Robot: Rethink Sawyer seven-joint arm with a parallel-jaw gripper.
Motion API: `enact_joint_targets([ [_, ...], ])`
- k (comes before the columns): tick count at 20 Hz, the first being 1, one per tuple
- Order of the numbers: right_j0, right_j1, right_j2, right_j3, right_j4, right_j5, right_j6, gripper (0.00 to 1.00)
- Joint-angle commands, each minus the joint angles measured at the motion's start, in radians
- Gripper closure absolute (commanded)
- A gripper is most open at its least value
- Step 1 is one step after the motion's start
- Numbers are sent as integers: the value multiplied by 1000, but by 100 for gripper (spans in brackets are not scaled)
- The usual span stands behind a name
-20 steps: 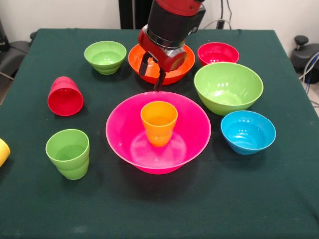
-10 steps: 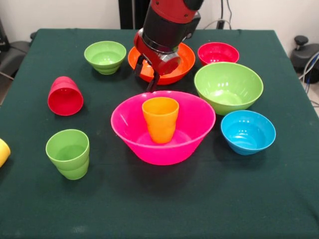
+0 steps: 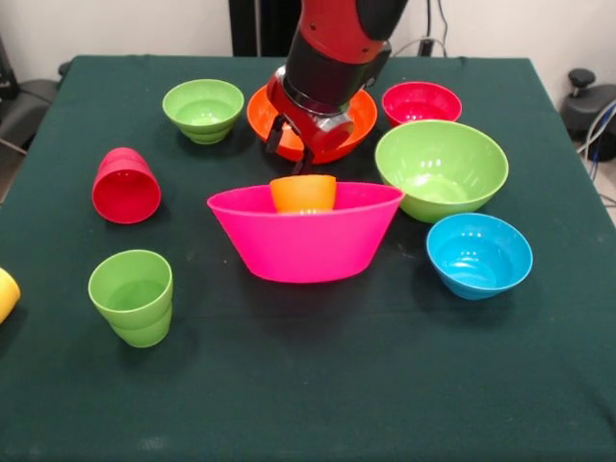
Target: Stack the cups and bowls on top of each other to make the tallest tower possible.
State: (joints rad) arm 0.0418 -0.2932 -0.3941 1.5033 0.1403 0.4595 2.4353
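The very large pink bowl [image 3: 303, 241] is off the cloth at mid-table, its outer wall facing the camera. The orange cup [image 3: 303, 192] stands inside it, only its top showing over the rim. My gripper [image 3: 296, 166] comes down at the bowl's far rim and is shut on it; the fingertips are hidden behind the rim and cup. Behind the gripper sits the large orange bowl [image 3: 358, 120]. The red cup [image 3: 125, 186] lies on its side at the left, and the green cup [image 3: 131, 295] stands upright below it. The yellow cup [image 3: 5, 294] peeks in at the left edge.
A small green bowl [image 3: 203, 108] sits at the back left and a small red bowl [image 3: 422, 101] at the back right. The large green bowl [image 3: 441, 168] and the small blue bowl [image 3: 478, 255] stand right of the pink bowl. Dark green cloth [image 3: 308, 385] covers the table.
The pink bowl has risen off the table with the orange cup in it and now shows its side instead of its inside. The gripper stayed at its far rim.
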Motion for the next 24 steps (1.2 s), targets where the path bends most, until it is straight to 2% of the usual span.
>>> enact_joint_targets([
  [1,18,45,86,-64,35,-19,133,0],
  [16,29,12,72,-52,39,7,128,0],
  [17,39,-8,63,-49,42,20,136,0],
  [20,77,-52,19,-68,37,142,143,0],
  [24,84,-62,11,-82,39,169,138,0],
])
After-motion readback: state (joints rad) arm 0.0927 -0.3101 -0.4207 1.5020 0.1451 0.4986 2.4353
